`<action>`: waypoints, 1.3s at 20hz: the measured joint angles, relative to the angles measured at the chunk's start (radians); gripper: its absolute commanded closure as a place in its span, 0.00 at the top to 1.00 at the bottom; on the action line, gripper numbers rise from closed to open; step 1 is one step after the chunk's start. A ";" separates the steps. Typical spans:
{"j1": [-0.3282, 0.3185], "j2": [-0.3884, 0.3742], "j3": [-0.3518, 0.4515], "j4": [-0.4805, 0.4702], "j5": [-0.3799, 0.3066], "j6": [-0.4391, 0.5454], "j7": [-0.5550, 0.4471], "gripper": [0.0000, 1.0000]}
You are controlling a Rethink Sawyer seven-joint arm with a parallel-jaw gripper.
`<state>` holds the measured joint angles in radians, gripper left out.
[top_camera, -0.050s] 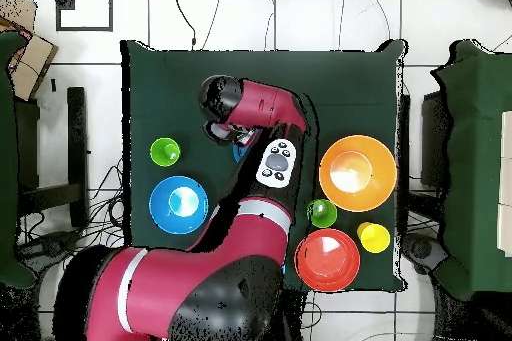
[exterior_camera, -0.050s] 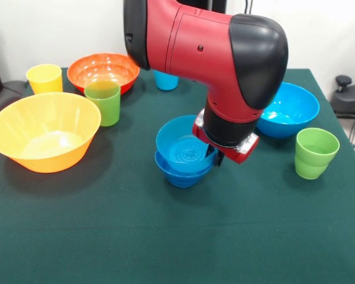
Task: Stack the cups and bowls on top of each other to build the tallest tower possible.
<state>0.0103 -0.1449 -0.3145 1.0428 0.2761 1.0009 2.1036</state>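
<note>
Arm point(top_camera, -0.050s: 250, 107) over green-clothed table point(top_camera, -0.050s: 350, 77)

The bowls point(exterior_camera, -0.050s: 45, 133) and cups point(exterior_camera, -0.050s: 315, 152) looked like smooth, glossy plastic, the table point(exterior_camera, -0.050s: 165, 236) wore matt green cloth, and the arm point(exterior_camera, -0.050s: 225, 53) had hard, semi-gloss shells.

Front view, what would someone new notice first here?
The red and black arm fills the upper middle, reaching down over a medium light blue bowl nested in a small dark blue bowl at the table's centre. At the left edge sits a big yellow-orange bowl.
</note>
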 measured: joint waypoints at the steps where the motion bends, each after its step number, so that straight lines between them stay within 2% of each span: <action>1: -0.001 0.000 0.001 0.000 0.000 0.000 0.000 0.00; 26: -0.027 0.000 0.027 0.000 -0.001 0.000 0.000 0.00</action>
<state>-0.0164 -0.1453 -0.2871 1.0429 0.2751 1.0009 2.1036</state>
